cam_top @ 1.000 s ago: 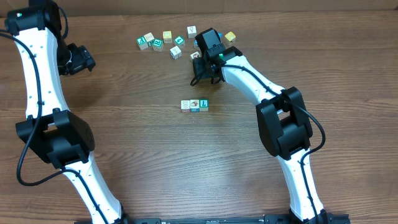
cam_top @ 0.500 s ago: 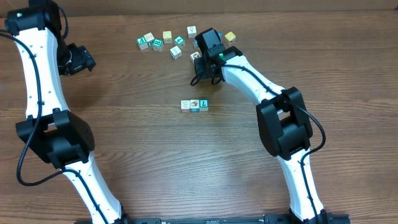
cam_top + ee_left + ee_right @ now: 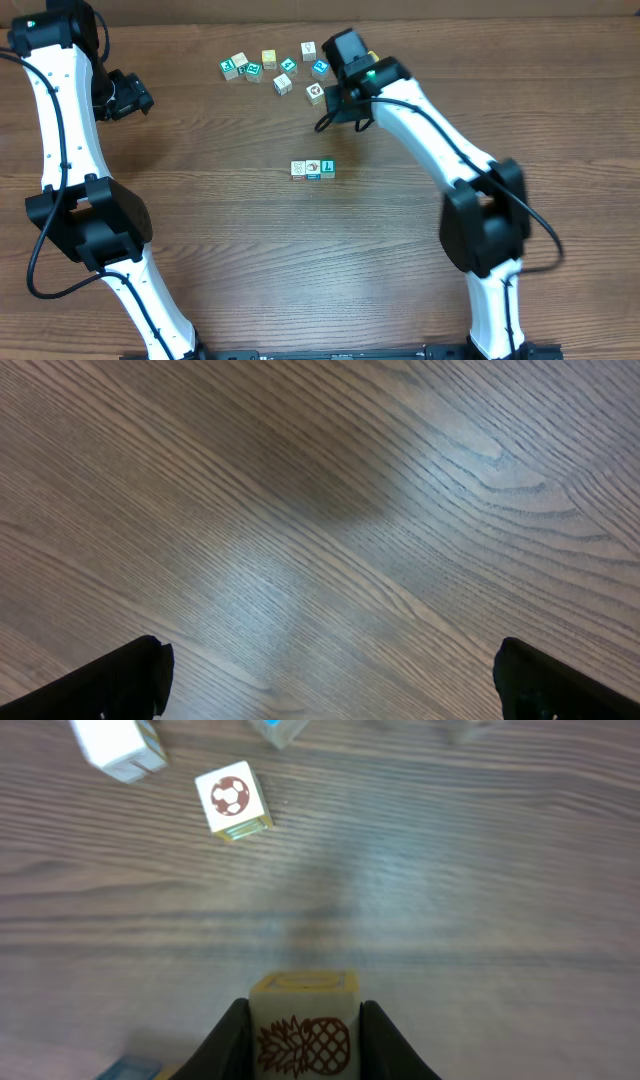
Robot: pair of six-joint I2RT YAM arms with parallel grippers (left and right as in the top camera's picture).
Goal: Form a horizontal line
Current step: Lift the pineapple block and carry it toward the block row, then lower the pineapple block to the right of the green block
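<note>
The horizontal line (image 3: 313,169) is a short row of three small cubes edge to edge at mid table. My right gripper (image 3: 303,1055) is shut on a whitish cube (image 3: 303,1025) with a brown pineapple picture and a yellow top face, held above the wood. In the overhead view the right gripper (image 3: 337,100) hangs just right of the loose cubes, behind the line, and its cube is hidden there. My left gripper (image 3: 330,680) is open and empty over bare wood, at the far left in the overhead view (image 3: 125,95).
Several loose cubes (image 3: 270,65) lie scattered at the back of the table. A cube with a soccer ball picture (image 3: 232,800) lies just ahead of the right gripper, also in the overhead view (image 3: 316,93). A white cube (image 3: 115,745) lies beyond it.
My right arm has risen and swung back and to the right, away from the table surface beside the loose cubes. The line and the left arm have not moved.
</note>
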